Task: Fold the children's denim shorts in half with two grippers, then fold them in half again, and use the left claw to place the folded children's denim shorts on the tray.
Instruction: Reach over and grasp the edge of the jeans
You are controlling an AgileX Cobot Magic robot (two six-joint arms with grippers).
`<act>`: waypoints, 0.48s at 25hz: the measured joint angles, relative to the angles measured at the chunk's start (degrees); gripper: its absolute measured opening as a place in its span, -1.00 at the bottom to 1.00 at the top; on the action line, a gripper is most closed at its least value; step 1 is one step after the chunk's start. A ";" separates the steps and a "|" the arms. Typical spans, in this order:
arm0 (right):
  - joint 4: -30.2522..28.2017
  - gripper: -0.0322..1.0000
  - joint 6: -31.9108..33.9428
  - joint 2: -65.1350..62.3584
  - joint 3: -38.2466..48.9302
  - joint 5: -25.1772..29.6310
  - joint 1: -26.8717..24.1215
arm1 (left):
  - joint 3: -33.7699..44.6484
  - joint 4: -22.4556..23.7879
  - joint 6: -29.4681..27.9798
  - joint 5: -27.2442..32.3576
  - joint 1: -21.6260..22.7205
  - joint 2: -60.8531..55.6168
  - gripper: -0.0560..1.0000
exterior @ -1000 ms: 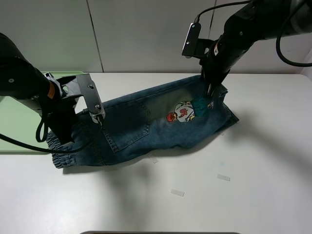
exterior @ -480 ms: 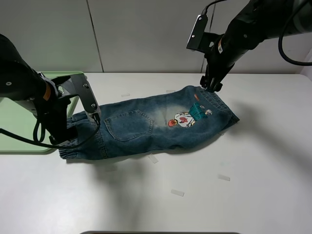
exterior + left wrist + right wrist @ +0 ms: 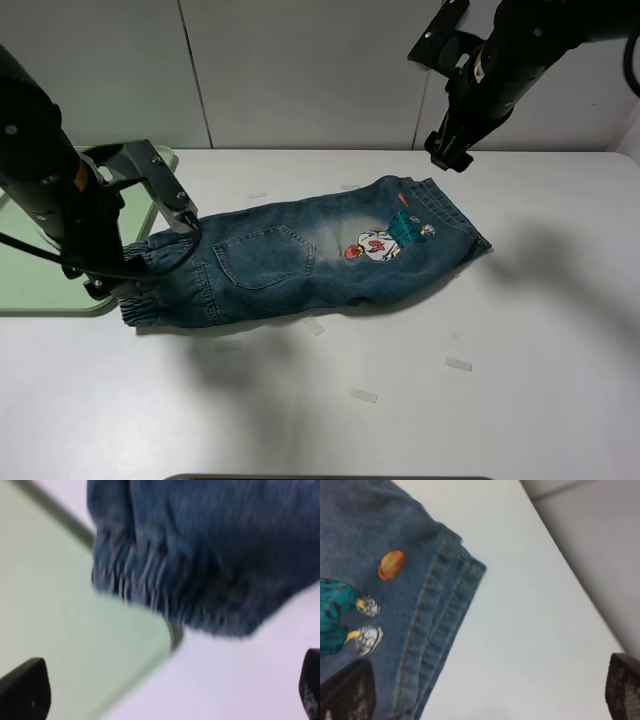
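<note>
The tray [image 3: 30, 285] is sitting at the left edge of the desk [image 3: 520, 390]. The left tool [image 3: 169, 690] is hanging open over the waistband of the denim shorts [image 3: 310, 255]. They are lying flat mid-desk, the waistband overlapping the tray's corner. The right tool [image 3: 445, 158] is hovering open and empty above their far right end.

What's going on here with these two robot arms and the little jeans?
Two robot arms are folding children's denim shorts, which lie on the white table, seemingly folded once. The left gripper hovers by the waistband near the green tray, the right gripper above the leg end. Both jaws are open, holding nothing.
</note>
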 joint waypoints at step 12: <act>19.07 0.41 2.74 -6.23 -0.01 14.64 0.00 | -2.48 -5.50 -10.09 14.70 0.00 -27.52 0.98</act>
